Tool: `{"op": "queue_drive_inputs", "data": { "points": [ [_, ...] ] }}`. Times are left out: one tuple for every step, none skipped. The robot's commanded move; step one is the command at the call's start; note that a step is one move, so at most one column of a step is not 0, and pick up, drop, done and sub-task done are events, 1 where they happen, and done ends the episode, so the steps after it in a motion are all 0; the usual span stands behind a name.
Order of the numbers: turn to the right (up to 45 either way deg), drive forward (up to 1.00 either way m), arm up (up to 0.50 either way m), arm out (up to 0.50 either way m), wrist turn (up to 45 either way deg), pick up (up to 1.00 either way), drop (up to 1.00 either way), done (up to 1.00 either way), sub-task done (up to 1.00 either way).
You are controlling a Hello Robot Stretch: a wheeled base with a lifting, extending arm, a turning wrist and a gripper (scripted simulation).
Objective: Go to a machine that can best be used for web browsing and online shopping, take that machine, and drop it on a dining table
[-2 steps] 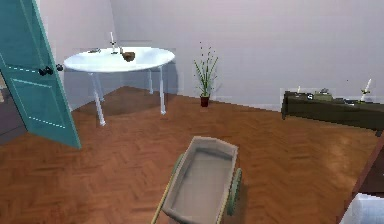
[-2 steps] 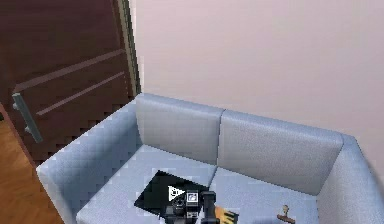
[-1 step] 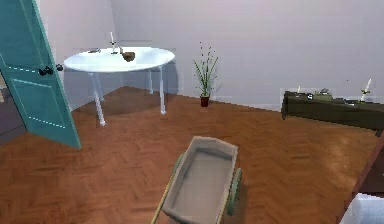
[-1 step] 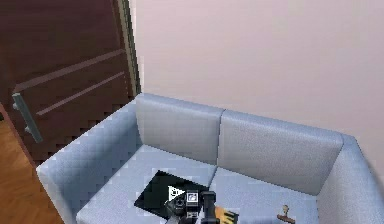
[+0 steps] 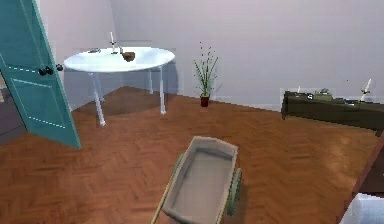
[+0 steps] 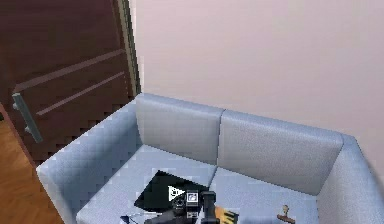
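A flat black slab, shaped like a closed laptop point(image 6: 158, 187), lies on the seat of a pale blue sofa point(image 6: 185, 125) in the arm side view. My gripper point(image 6: 187, 207) shows at the bottom edge by the slab's near corner, with its white marker squares beside it. I cannot tell whether it holds anything. A round white table point(image 5: 120, 58) on white legs stands at the back left of the forward view, with a small bowl and other small items on top.
An open teal door point(image 5: 35, 75) is on the forward view's left. A potted plant point(image 5: 205, 78) stands by the far wall and a low dark bench point(image 5: 330, 108) at the right. A pale tray-like box point(image 5: 203, 180) lies ahead. A dark brown door point(image 6: 60, 75) stands left of the sofa.
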Motion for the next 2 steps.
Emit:
{"op": "queue_drive_inputs", "data": {
  "points": [
    [0.0,0.0,0.0,0.0,45.0,0.0,0.0,0.0,0.0],
    [0.0,0.0,0.0,0.0,45.0,0.0,0.0,0.0,0.0]
  ]
}}
